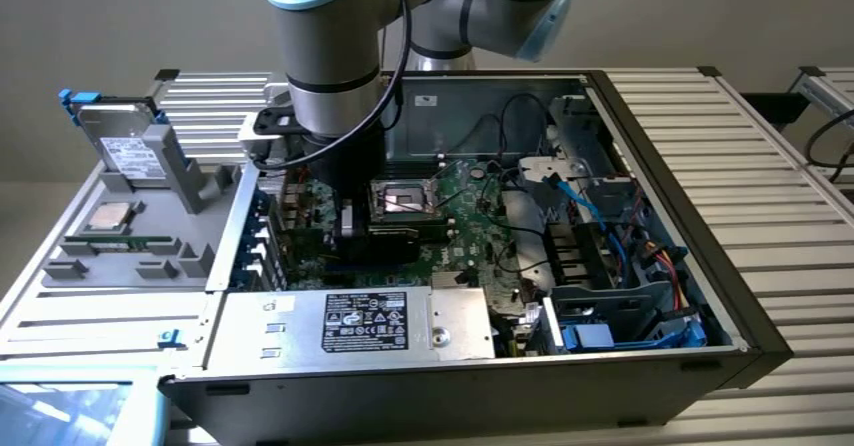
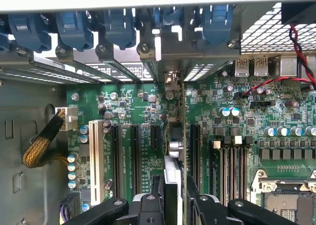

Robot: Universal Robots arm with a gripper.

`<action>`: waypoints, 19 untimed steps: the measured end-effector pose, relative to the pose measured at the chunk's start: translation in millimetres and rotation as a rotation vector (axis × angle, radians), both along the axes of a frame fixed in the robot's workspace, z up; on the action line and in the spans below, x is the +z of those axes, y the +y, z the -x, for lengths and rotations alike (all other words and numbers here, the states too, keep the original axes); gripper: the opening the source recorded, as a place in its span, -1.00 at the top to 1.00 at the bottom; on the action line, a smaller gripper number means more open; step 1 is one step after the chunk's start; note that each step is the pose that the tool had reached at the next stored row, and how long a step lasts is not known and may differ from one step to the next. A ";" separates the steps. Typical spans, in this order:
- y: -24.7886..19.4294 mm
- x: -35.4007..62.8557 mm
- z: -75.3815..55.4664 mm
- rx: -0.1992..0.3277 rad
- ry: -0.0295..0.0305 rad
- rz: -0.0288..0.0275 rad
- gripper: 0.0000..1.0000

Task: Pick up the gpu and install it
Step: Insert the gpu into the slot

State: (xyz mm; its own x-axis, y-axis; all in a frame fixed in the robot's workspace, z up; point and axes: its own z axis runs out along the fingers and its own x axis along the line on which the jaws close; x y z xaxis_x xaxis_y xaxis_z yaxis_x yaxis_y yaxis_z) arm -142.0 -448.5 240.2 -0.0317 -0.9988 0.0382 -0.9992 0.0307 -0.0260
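Two fingers (image 2: 193, 198) pinch the gpu (image 2: 175, 136) edge-on between slots (image 2: 134, 156).

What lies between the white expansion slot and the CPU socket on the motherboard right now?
In the wrist view: black expansion slots, the gpu held edge-on by the gripper, then the memory slots.

No readable text, print on power supply label (image 1: 366, 321) and drive label (image 1: 130, 156) illegible
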 end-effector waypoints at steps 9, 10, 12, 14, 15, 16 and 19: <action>-1.9 -0.1 0.1 0.003 -0.0004 -0.0055 0.44; -2.0 0.0 0.1 0.003 -0.0002 -0.0054 0.44; -2.0 0.0 0.1 0.003 -0.0002 -0.0054 0.44; -2.0 0.0 0.1 0.003 -0.0001 -0.0053 0.44; -2.0 0.4 0.1 0.003 -0.0001 -0.0052 0.44; -2.0 3.6 0.1 0.003 -0.0002 -0.0057 0.44; -2.0 5.5 0.1 0.003 -0.0003 -0.0054 0.44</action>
